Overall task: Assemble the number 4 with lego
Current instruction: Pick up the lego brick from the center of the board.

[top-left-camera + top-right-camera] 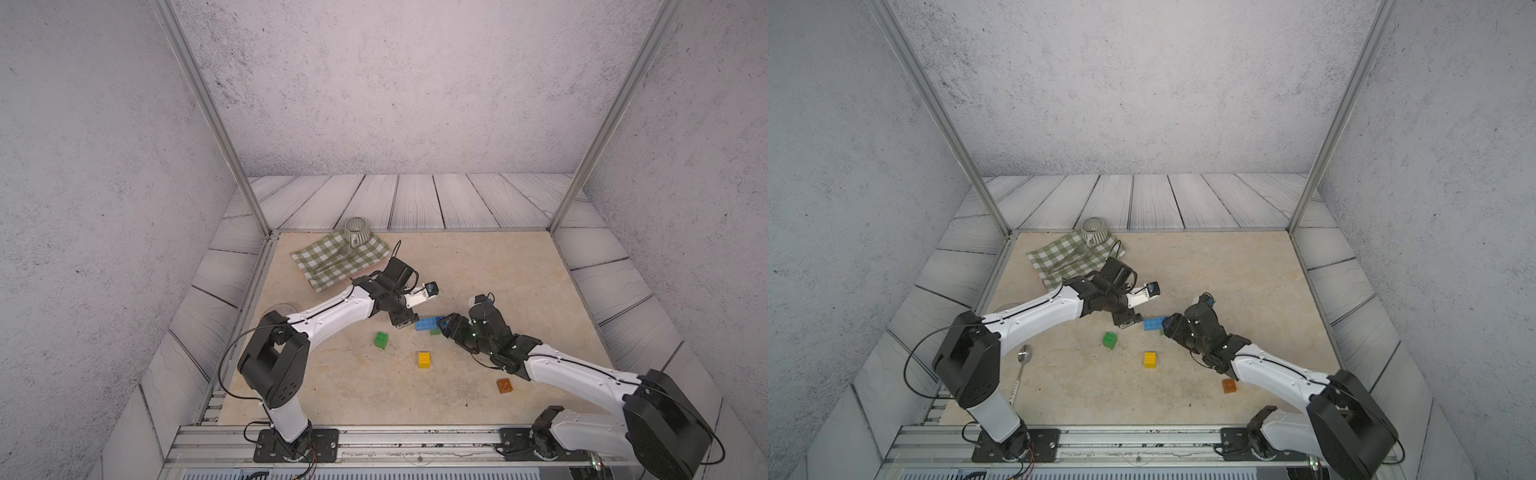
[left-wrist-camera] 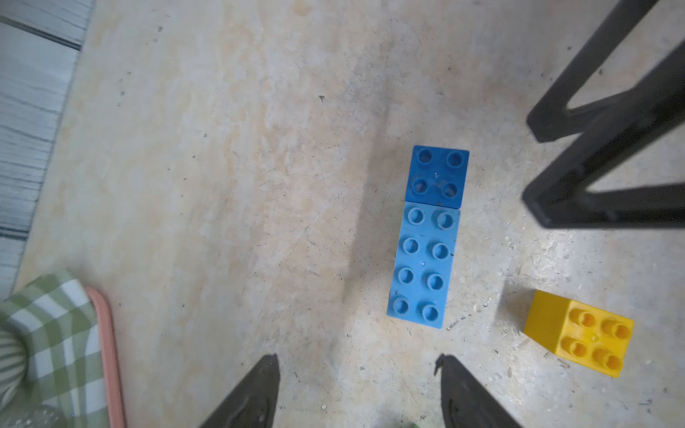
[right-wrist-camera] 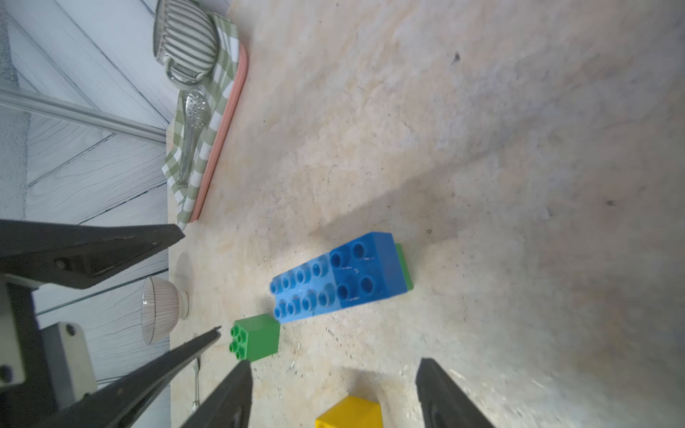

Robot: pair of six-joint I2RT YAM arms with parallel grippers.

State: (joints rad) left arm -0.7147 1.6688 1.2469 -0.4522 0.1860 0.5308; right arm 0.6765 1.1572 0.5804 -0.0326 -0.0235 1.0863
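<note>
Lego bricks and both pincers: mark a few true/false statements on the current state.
1. The dark blue square studded brick abuts one end of the longer light-blue studded brick. True.
2. The yellow studded brick sits stacked on the orange-brown square brick. False: they lie apart, neither stacked.
3. The left pincer grips the loose green studded brick. False: it is open and empty; that brick lies free.
4. The right pincer is open, holding nothing. True.
</note>
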